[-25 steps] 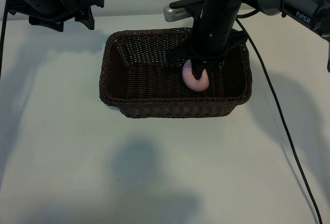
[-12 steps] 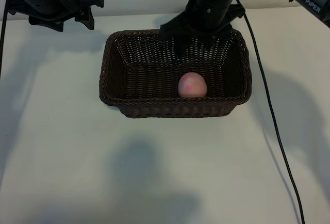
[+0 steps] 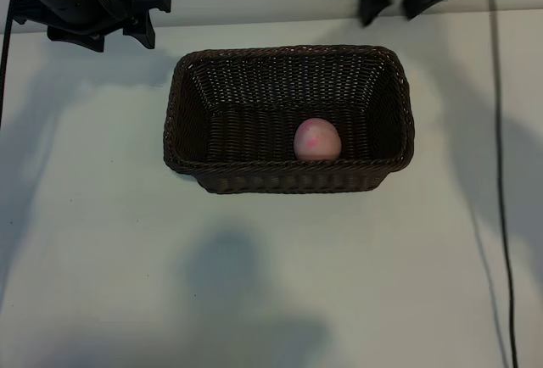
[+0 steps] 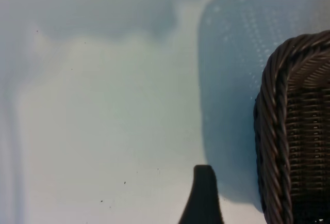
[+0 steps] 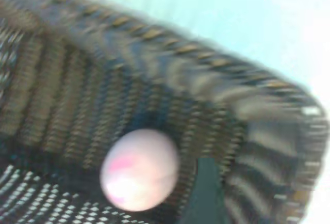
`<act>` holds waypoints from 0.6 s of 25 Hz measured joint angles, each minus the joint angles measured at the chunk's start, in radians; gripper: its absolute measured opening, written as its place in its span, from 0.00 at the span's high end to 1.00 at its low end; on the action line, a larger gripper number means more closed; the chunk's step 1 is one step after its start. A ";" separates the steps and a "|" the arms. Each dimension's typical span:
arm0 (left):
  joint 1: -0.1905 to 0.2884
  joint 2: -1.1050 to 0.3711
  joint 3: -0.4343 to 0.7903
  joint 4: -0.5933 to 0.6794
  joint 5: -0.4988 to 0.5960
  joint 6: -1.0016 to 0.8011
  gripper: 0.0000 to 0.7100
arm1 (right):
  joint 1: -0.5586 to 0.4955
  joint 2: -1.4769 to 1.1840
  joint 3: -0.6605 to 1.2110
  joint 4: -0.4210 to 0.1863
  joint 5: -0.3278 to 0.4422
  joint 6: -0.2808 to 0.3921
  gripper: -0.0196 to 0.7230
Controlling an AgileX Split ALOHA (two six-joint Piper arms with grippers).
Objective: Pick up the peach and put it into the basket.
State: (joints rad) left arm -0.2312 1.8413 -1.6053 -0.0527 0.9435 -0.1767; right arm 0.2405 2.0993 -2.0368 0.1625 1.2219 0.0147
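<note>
The pale pink peach (image 3: 317, 140) with its red blotch lies free on the floor of the dark brown wicker basket (image 3: 288, 183), near the front wall and right of the middle. My right gripper (image 3: 392, 12) hangs open and empty high over the table behind the basket's far right corner. Its wrist view looks down on the peach (image 5: 139, 170) against the woven wall (image 5: 206, 59), with one dark fingertip (image 5: 206, 193) beside the fruit and apart from it. My left gripper (image 3: 114, 41) is parked open at the far left.
The left wrist view shows one fingertip (image 4: 203, 198) over the white table and a corner of the basket's braided rim (image 4: 273, 131). A black cable (image 3: 501, 215) runs down the table's right side.
My right gripper has opened and let go of the peach, then risen out of the basket towards the far edge. The peach stays on the basket floor. The left arm has not moved.
</note>
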 joint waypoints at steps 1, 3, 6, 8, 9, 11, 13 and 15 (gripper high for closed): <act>0.000 0.000 0.000 0.000 0.000 0.000 0.16 | -0.023 -0.008 0.000 0.000 0.000 -0.001 0.22; 0.000 0.000 0.000 0.000 0.000 0.000 0.16 | -0.064 -0.017 0.000 -0.001 0.000 -0.002 0.22; 0.000 0.000 0.000 0.000 0.000 0.000 0.16 | -0.119 -0.019 0.000 0.000 0.000 -0.015 0.22; 0.000 0.000 0.000 0.000 0.000 0.000 0.16 | -0.130 -0.019 0.000 0.003 0.000 -0.015 0.22; 0.000 0.000 0.000 0.000 0.000 -0.001 0.16 | -0.130 -0.019 0.000 0.006 0.000 -0.021 0.22; 0.000 0.000 0.000 0.000 0.000 -0.001 0.16 | -0.130 -0.021 0.007 0.014 -0.001 -0.026 0.22; 0.000 0.000 0.000 0.000 0.000 -0.001 0.16 | -0.130 -0.030 0.035 0.017 -0.002 -0.030 0.22; 0.000 0.000 0.000 0.000 0.000 -0.001 0.16 | -0.130 -0.043 0.073 0.010 -0.002 -0.037 0.22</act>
State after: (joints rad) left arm -0.2312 1.8413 -1.6053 -0.0527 0.9435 -0.1776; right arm 0.1105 2.0564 -1.9639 0.1729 1.2200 -0.0225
